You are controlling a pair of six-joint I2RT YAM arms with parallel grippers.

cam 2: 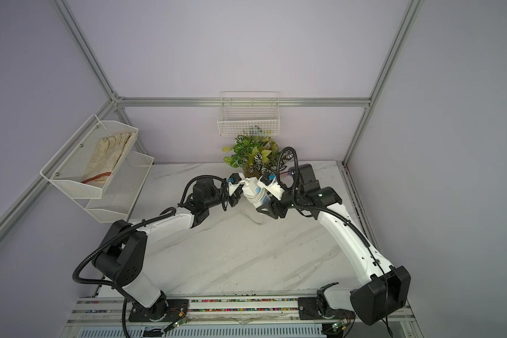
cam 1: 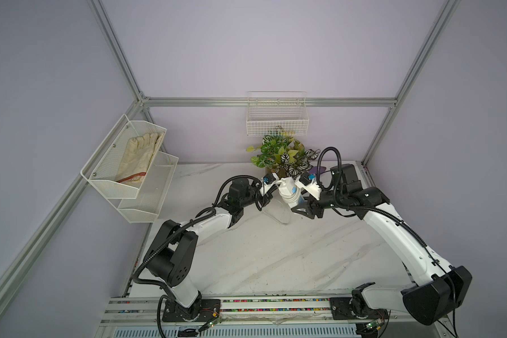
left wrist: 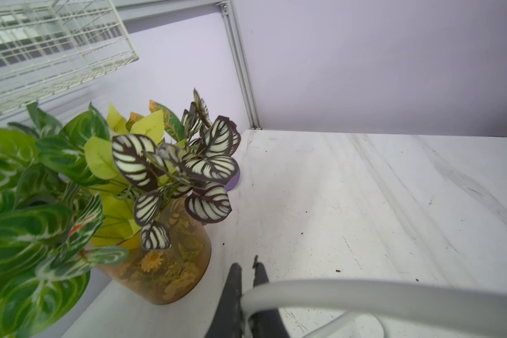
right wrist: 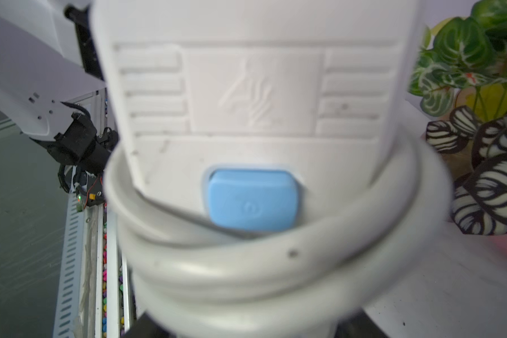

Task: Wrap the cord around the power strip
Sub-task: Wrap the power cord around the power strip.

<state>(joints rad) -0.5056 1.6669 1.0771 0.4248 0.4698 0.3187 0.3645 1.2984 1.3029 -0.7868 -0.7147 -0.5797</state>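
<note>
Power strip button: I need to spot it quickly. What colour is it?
The button is light blue, clearest in the right wrist view.

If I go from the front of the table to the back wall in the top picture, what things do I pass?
rail → power strip → plant → wire basket

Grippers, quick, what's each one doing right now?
Left gripper: shut, pinching the cord.
Right gripper: gripping the power strip.
</note>
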